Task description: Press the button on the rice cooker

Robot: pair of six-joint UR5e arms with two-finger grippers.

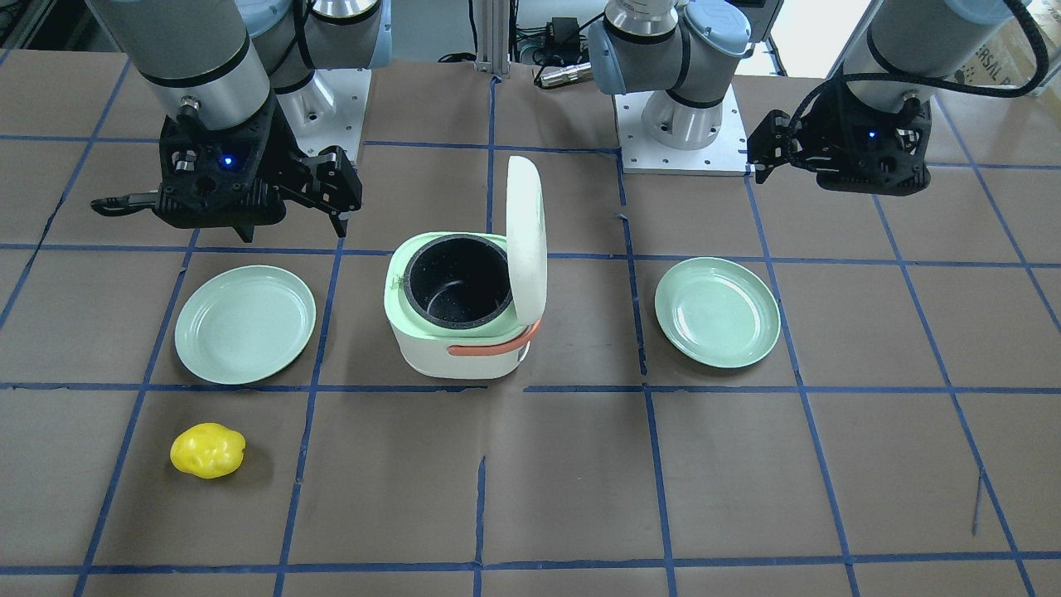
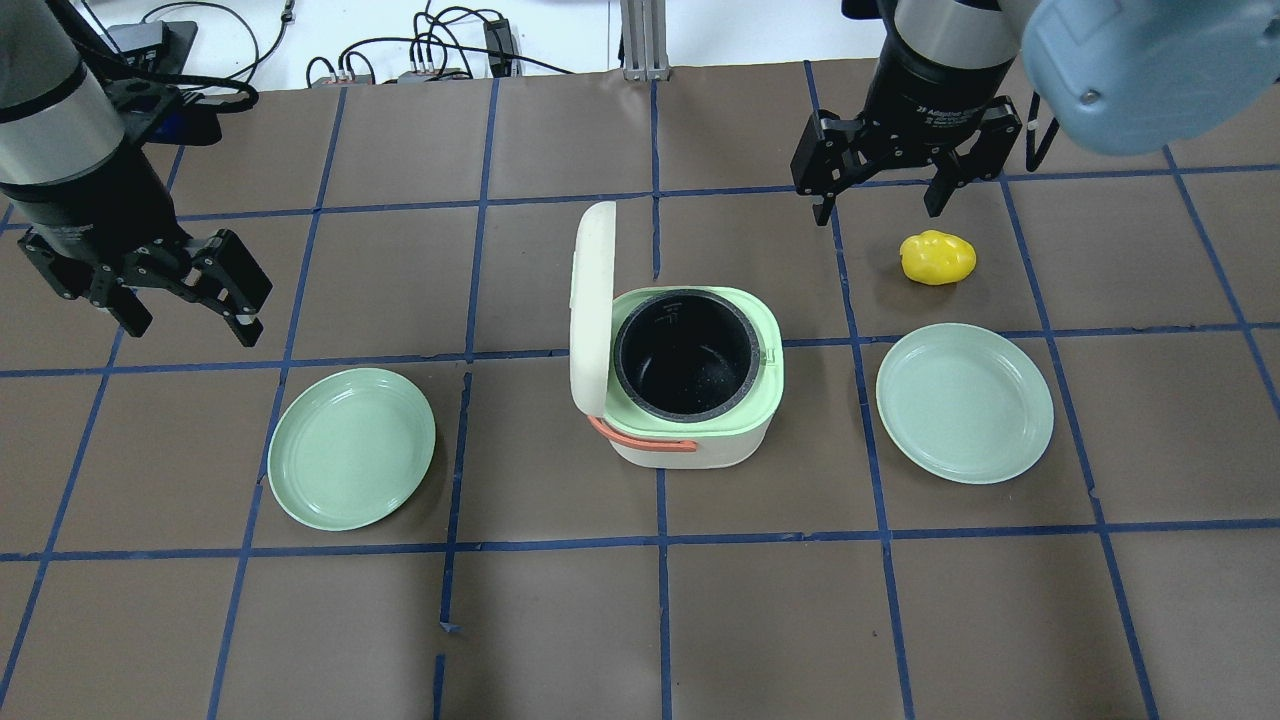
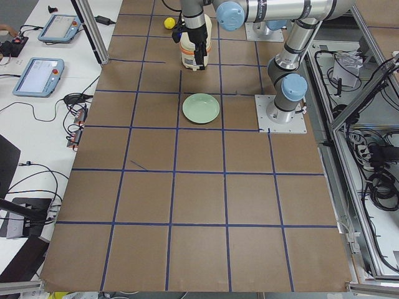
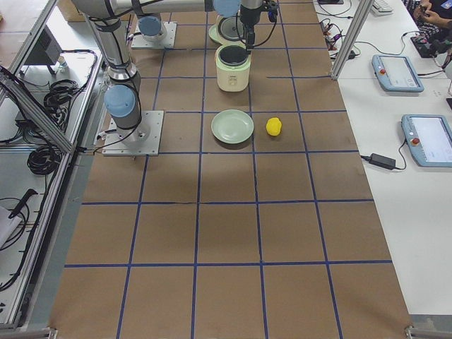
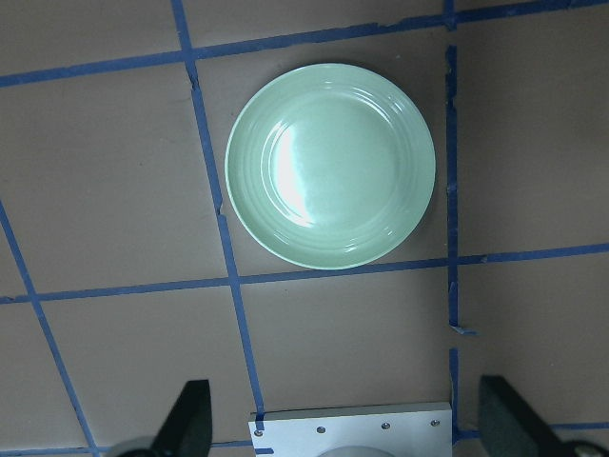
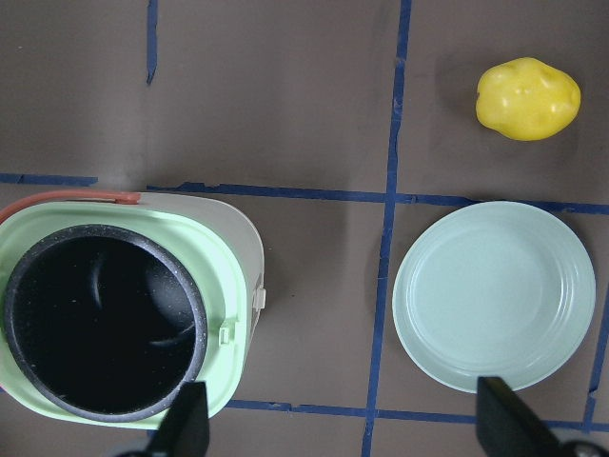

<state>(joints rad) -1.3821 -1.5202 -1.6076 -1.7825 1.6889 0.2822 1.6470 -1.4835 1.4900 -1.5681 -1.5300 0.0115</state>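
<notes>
1. White-bodied rice cooker [image 2: 700, 445] with a pale green top rim, mid-table, straddling a blue tape line [image 2: 560, 352], between two green plates.
2. Cream lid [image 2: 592, 300] open, standing upright on the cooker's side toward the left arm.
3. Black inner pot [image 2: 685, 355] exposed, looks empty.
4. Orange handle [image 2: 640, 440] folded down along the robot-facing edge.
5. Small latch tab [image 6: 259, 297] on the rim in the right wrist view; button itself not discernible.
6. Spread fingers on left gripper [image 2: 190, 322], raised over the table beyond left plate [image 2: 352, 447], well apart from the cooker.
7. Fingers apart on right gripper [image 2: 878, 210], raised near yellow lump [image 2: 937, 257], beyond right plate [image 2: 964, 402].
</notes>
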